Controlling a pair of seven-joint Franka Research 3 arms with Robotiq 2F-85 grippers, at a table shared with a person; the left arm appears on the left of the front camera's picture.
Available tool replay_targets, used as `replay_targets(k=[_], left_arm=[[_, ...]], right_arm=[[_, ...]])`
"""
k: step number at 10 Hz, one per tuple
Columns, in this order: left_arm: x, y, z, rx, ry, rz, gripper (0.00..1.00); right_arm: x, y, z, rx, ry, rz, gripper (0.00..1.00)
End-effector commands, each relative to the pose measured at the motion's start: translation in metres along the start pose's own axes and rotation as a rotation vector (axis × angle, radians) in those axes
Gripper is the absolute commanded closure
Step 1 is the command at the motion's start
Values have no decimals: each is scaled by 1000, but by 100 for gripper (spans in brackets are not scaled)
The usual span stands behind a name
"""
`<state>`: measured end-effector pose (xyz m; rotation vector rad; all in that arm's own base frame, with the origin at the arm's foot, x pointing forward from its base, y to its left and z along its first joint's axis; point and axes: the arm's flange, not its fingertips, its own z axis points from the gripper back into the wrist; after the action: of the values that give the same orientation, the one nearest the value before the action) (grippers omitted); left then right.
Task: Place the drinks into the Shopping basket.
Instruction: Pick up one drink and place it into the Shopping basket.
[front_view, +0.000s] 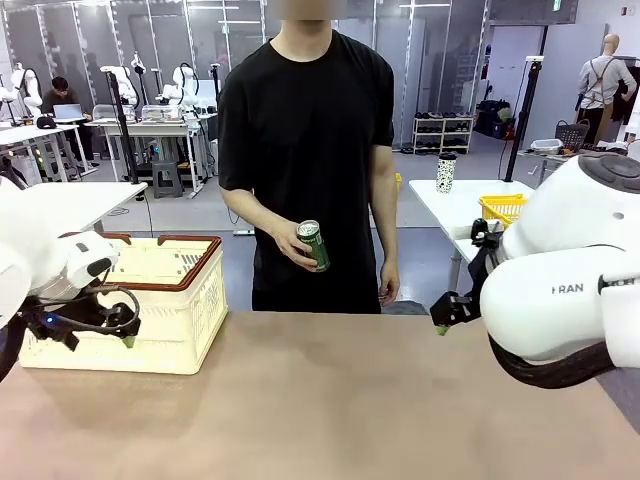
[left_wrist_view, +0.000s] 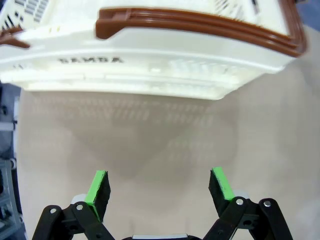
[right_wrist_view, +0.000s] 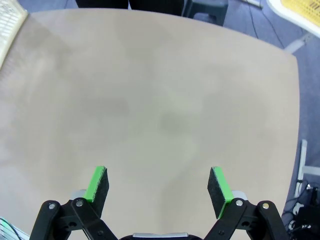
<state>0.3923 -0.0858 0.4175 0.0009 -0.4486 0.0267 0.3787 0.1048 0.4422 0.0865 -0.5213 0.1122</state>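
Centrally, the green drink can (front_view: 313, 245) sits tilted in the person's hand (front_view: 293, 243) beyond the far edge of the surface (front_view: 330, 400), nearer the right hand (right_wrist_view: 160, 184) than the left hand (left_wrist_view: 160, 184). Both are released and empty. The Shopping basket (front_view: 200, 300) stands just beside the left hand.

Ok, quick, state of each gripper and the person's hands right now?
Left gripper: open, empty.
Right gripper: open, empty.
Person's right hand: holding the green can.
Person's left hand: empty.

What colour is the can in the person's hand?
The can is green, silver-topped; front view shows it best.
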Motion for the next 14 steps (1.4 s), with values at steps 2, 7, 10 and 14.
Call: replay_targets(k=[2, 7, 10, 14], left_arm=[[-11, 22, -26, -16, 23, 51, 0], [-2, 27, -35, -7, 70, 55, 0], [-2, 27, -35, -7, 70, 55, 0], [-2, 27, -35, -7, 70, 55, 0]], right_arm=[[-3, -20, -14, 47, 51, -37, 0], [-5, -21, -21, 18, 69, -57, 0], [-5, -21, -21, 18, 69, -57, 0], [-5, -21, -21, 18, 69, -57, 0]])
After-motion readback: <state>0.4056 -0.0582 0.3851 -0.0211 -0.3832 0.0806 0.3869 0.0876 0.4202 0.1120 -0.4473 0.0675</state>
